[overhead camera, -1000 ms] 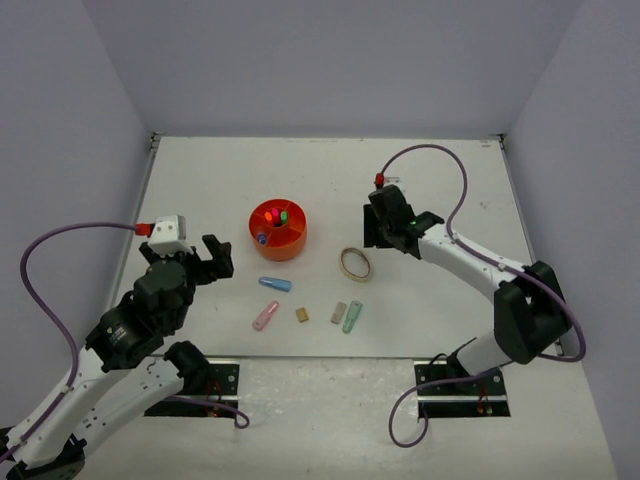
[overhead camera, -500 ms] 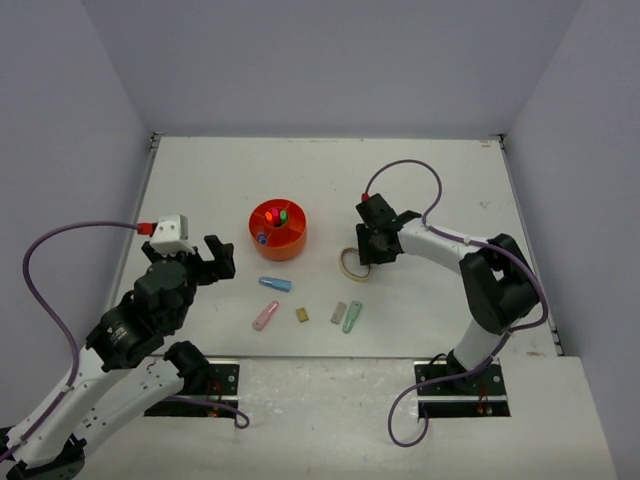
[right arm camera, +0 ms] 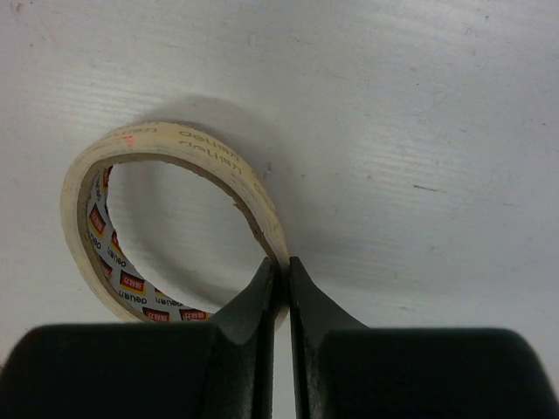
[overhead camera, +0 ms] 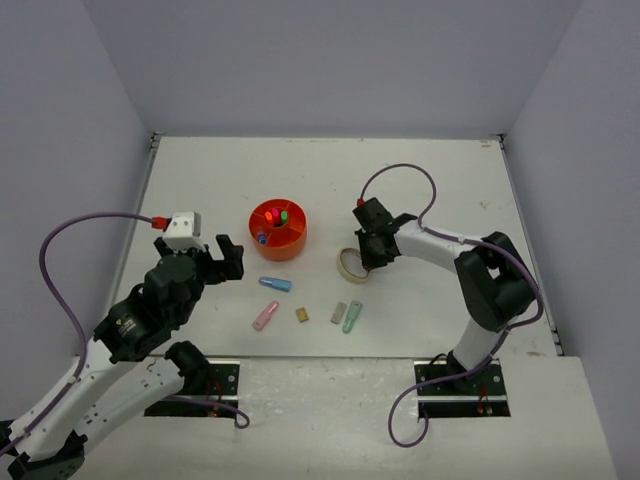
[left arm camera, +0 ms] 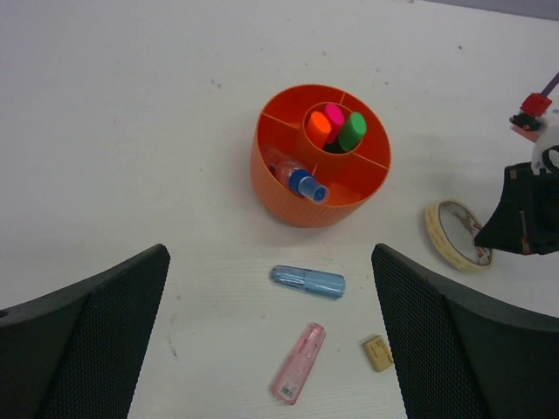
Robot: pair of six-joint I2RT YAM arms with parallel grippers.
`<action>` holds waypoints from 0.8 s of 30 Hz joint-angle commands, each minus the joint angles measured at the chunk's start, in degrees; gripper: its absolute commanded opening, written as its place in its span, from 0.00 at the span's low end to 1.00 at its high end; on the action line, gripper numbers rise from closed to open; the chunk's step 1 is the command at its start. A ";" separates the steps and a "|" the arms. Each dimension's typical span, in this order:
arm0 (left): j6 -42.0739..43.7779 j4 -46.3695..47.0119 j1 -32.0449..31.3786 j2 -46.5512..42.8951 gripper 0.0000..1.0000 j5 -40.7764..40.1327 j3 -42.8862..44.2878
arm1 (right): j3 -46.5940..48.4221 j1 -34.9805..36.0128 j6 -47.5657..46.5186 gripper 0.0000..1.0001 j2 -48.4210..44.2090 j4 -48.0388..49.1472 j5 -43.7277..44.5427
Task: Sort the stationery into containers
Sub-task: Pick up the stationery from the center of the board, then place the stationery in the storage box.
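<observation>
Right fingers [right arm camera: 253,314] are pressed together on the wall of the tape ring [right arm camera: 179,144], one finger inside the loop and one outside, so it's a proper pinch on the right side of the ring. From the top view the tape sits to the right of the organiser [overhead camera: 279,230], apart from it, not in it. Can't tell if it's fully flat on the counter [overhead camera: 420,180] or tipped up a bit.

Left fingers [left arm camera: 87,340] are spread wide with nothing between them, hanging over the counter on the near left of the organiser.

Organiser contents: the orange highlighter [left arm camera: 318,128], pink highlighter [left arm camera: 334,116] and green highlighter [left arm camera: 352,131] stand upright in the central well. The blue highlighter [left arm camera: 306,184] leans in an outer compartment on the near side.

Loose on the counter, nearer than the organiser:
- The blue capsule [left arm camera: 307,281] is closest to it.
- The pink capsule [left arm camera: 297,363] is nearer the arms.
- The tan block [left arm camera: 377,353] is just right of the pink one.
- The grey block [overhead camera: 338,313] and green capsule [overhead camera: 352,317] are side by side further right, nearer than the tape.
</observation>
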 commanded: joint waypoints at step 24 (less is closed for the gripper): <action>-12.44 29.69 0.20 18.85 0.00 43.92 3.84 | 9.87 27.65 2.29 0.01 -28.85 -1.25 14.07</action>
